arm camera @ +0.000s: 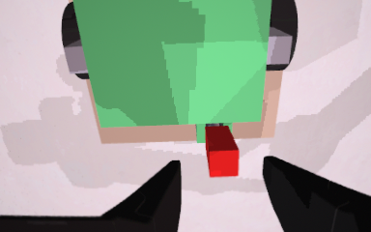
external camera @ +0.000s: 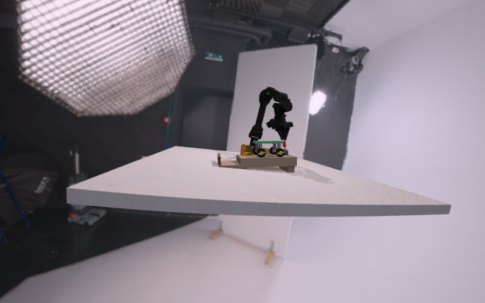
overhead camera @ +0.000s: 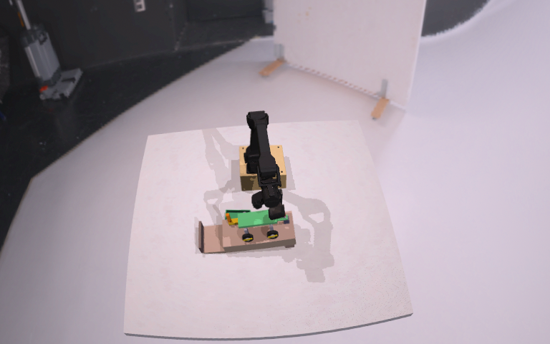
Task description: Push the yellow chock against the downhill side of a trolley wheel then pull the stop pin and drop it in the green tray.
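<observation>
One red-headed stop pin (external camera: pixel 284 143) (arm camera: pixel 223 161) stands between the parted, empty fingers of the gripper (overhead camera: pixel 276 216) (external camera: pixel 284 138) (arm camera: pixel 221 167).

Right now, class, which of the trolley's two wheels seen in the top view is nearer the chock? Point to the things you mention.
The left wheel (overhead camera: pixel 247 237) (external camera: pixel 261 153), at the trolley's downhill end; the other (overhead camera: pixel 272 234) (external camera: pixel 280 152) sits uphill, towards the pin.

Ramp (overhead camera: pixel 259 243) (external camera: pixel 266 161) (arm camera: pixel 145 134): on desk (overhead camera: pixel 243 299) (external camera: pixel 214 189) (arm camera: pixel 29 169).
Trolley (overhead camera: pixel 253 219) (external camera: pixel 268 142) (arm camera: pixel 145 72): on ramp.
Chock (overhead camera: pixel 233 221) (external camera: pixel 243 148): on ramp, by trolley's downhill end; wheel contact indeterminate.
Stop pin (external camera: pixel 284 143) (arm camera: pixel 223 161): at trolley's uphill end.
Tray (overhead camera: pixel 237 211): between ramp and mounting block (overhead camera: pixel 278 152) (external camera: pixel 266 148), top view.
</observation>
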You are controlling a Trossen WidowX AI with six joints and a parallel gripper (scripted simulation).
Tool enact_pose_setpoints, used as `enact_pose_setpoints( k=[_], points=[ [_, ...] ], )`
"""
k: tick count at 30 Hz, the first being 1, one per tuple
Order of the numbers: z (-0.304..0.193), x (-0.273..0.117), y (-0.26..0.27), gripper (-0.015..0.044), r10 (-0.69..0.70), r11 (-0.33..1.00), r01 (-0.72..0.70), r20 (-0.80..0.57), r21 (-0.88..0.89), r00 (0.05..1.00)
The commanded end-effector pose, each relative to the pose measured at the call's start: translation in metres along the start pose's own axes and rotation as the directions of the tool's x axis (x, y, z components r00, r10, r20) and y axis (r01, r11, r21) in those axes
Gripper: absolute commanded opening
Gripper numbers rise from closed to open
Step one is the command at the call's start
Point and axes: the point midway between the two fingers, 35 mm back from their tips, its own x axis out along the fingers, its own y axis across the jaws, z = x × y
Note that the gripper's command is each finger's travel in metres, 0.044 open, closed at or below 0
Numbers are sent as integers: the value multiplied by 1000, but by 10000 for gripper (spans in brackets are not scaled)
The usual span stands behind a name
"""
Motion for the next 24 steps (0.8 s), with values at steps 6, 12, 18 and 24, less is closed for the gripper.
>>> enact_pose_setpoints(
  k=[6,12,18,24],
  points=[
    [-1,7,-1,190,-6,1000,6,-3,3,1000],
    [-1,16,0,190,-6,1000,6,-3,3,1000],
    [-1,25,0,190,-6,1000,6,-3,3,1000],
    [-1,33,0,190,-6,1000,6,-4,3,1000]
  ],
)
